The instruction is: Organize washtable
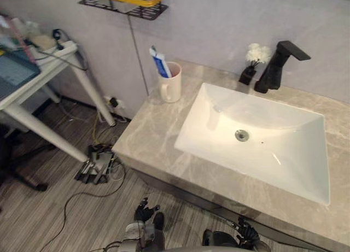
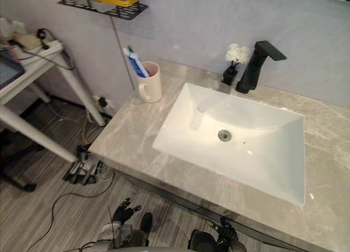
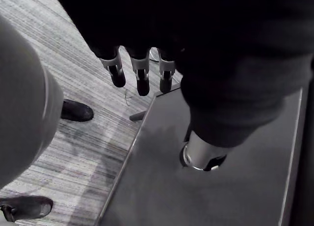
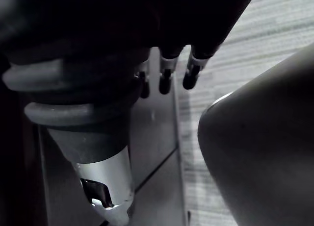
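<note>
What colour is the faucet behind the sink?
The faucet is plain black all over. It shows best in the left eye view.

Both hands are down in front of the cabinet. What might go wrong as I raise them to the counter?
The left hand and right hand hang open below the countertop edge; raised straight up, they may catch it.
The mug stands near the counter's left end with a toothpaste tube leaning out; a nudge could tip it.
The small flower vase sits close beside the black faucet, easy to topple.
</note>
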{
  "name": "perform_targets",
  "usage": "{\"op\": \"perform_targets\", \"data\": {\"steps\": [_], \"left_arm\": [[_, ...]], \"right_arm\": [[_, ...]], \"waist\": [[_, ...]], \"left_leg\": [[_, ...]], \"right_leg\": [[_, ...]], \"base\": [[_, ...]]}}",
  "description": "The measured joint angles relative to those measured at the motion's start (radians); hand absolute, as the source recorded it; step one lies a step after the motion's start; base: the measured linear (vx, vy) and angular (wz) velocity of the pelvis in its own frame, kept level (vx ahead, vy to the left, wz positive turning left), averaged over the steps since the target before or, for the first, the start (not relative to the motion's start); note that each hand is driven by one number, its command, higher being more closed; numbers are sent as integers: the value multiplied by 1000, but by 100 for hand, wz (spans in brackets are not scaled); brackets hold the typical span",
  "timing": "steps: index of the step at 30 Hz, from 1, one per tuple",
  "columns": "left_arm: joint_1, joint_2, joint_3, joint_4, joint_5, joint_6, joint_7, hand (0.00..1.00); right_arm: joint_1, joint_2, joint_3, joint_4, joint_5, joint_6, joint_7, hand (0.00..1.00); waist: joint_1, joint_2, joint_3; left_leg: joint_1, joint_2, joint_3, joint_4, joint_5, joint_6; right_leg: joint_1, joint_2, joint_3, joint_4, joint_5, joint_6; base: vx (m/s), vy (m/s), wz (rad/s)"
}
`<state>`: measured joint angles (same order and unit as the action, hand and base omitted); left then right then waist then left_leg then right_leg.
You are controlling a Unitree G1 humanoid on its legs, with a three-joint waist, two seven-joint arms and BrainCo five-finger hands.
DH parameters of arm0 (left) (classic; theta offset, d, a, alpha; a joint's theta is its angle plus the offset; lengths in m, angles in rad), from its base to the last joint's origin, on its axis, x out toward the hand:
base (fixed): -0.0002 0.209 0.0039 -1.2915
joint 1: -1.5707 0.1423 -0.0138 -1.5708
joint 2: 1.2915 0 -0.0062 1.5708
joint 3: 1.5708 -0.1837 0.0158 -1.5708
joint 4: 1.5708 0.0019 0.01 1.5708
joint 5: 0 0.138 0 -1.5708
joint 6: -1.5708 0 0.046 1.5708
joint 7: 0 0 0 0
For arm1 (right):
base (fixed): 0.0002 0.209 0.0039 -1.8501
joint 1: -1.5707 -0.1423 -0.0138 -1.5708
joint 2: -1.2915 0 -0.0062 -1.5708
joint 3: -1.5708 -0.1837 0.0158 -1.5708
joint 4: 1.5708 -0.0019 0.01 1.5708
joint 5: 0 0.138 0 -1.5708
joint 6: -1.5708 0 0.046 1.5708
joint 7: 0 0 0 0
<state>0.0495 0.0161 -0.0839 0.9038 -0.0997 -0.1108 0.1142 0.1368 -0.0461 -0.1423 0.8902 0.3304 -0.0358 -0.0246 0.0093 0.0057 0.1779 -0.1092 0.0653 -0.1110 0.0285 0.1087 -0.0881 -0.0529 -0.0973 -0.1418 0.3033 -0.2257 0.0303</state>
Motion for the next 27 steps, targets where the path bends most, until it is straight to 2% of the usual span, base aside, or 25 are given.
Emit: {"op": "perform_targets", "data": {"steps": [1, 2, 3, 4, 6, 7, 8, 9, 10, 11, 12, 14, 17, 19, 20, 22, 24, 25, 26, 27], "left_arm": [[-1, -8, -11, 1, 6, 5, 0, 0], [-1, -8, -14, 2, 8, 10, 0, 0], [-2, -8, -15, 9, 16, 14, 0, 0], [-12, -4, -29, 14, 25, 14, -1, 0], [-11, -1, -38, 17, 30, 15, -1, 0], [-8, 0, -41, 23, 32, 15, -1, 0], [-8, -1, -44, 41, 34, 16, -1, 0], [-10, -2, -44, 49, 34, 17, -1, 0], [-12, -2, -56, 55, 36, 19, -1, 0], [-20, -4, -82, 57, 41, 20, -1, 0], [-28, 1, -93, 56, 48, 20, -1, 0], [-32, 18, -125, 55, 81, 23, -2, 0], [-11, 22, -154, 55, 113, 29, -1, 0], [-5, 27, -161, 55, 113, 29, -2, 0], [-4, 33, -161, 53, 113, 28, -3, 0], [-6, 33, -161, 53, 112, 28, -4, 0], [-1, 33, -149, 50, 111, 27, -6, 0], [-2, 34, -139, 49, 111, 27, -7, 0], [0, 36, -117, 44, 108, 26, -7, 0], [4, 48, -103, 29, 105, 27, -7, 0]], "right_arm": [[-3, -8, -8, 2, -6, -4, -2, 0], [-5, -16, -8, -1, -12, -7, -2, 0], [-8, -3, -8, 0, -22, -12, -2, 0], [-2, 2, -7, 0, -29, -29, -2, 0], [-1, 1, -5, 0, -32, -38, 0, 0], [0, -1, -5, -2, -32, -40, 2, 0], [0, -2, -5, -7, -34, -49, 3, 0], [0, -2, -5, -8, -35, -52, 3, 0], [2, -4, -9, -13, -36, -59, 3, 0], [-7, -7, -20, -11, -37, -64, 3, 0], [-8, -1, -28, -11, -37, -65, 2, 0], [-11, 11, -37, -11, -38, -66, 2, 0], [-19, 7, -38, -10, -47, -67, 2, 0], [-33, 9, -37, -5, -48, -66, 2, 0], [-45, 10, -34, 2, -48, -66, 1, 0], [-66, 10, -25, 14, -49, -66, 1, 0], [-74, 9, -17, 21, -58, -66, 2, 0], [-69, 9, -15, 22, -59, -66, 2, 0], [-69, 6, -13, 20, -66, -66, 4, 0], [-66, 4, -6, 17, -67, -65, 4, 0]], "waist": [[0, 23, 4], [-3, 29, 7], [-22, 6, 9], [-24, -1, 11], [-31, -3, 10], [-47, 3, 6], [-58, 14, 5], [-61, 21, 0], [-74, 40, -12], [-89, 45, -16], [-96, 40, -15], [-100, 28, -17], [-99, 42, -12], [-93, 50, -10], [-79, 41, -4], [-76, 41, -2], [-75, 38, 0], [-76, 33, 0], [-74, 31, 1], [-72, 22, 2]], "left_leg": [[-4, 29, 91, -19, -47, 25], [-7, 35, 125, -35, -78, 54], [5, 34, 182, -55, -118, 63], [-15, 30, 244, 20, -115, 69], [-22, 23, 316, 175, -119, 70], [-10, 39, 370, 285, -128, 74], [24, 76, 435, 338, -156, 76], [43, 97, 472, 338, -178, 75], [61, 133, 545, 301, -204, 66], [56, 111, 615, 236, -211, 60], [57, 96, 620, 196, -203, 72], [59, 31, 575, 102, -156, 97], [86, -15, 528, 42, -123, 106], [85, -23, 519, 19, -108, 111], [69, -25, 515, 15, -106, 106], [50, -26, 513, 17, -118, 106], [33, -32, 547, 40, -149, 130], [25, -30, 560, 83, -166, 153], [-9, -24, 573, 187, -229, 164], [-21, -36, 558, 225, -286, 158]], "right_leg": [[9, 14, -40, -12, 8, -17], [19, 18, -53, -29, 13, -22], [30, -7, -69, -76, 19, -21], [26, -46, -106, -81, 47, -47], [29, -92, -141, -82, 67, -25], [36, -114, -169, -84, 74, -14], [49, -117, -198, -102, 88, 1], [52, -118, -212, -110, 94, 9], [52, -115, -251, -111, 104, 28], [45, -111, -286, -111, 110, 44], [46, -111, -295, -123, 113, 48], [75, -136, -348, -166, 141, 73], [128, -150, -383, -202, 157, 94], [126, -153, -391, -203, 158, 97], [119, -162, -402, -205, 153, 114], [117, -162, -413, -208, 148, 127], [120, -168, -415, -221, 111, 183], [111, -181, -417, -206, 101, 197], [92, -210, -414, -137, 78, 230], [75, -241, -375, -36, 58, 210]], "base": [[-263, -29, 62], [-286, -30, 86], [-201, -13, 89], [-181, 24, 91], [-129, 34, 56], [-122, 100, 61], [-90, 90, 64], [-18, 204, 86], [19, 222, 117], [19, 256, 136], [-13, 201, 145], [-9, 162, 112], [-35, 107, 66], [-94, 55, 33], [-128, 40, 21], [-106, 31, 26], [8, 57, 29], [135, 97, 32], [146, 137, 41], [160, 146, 58]]}}
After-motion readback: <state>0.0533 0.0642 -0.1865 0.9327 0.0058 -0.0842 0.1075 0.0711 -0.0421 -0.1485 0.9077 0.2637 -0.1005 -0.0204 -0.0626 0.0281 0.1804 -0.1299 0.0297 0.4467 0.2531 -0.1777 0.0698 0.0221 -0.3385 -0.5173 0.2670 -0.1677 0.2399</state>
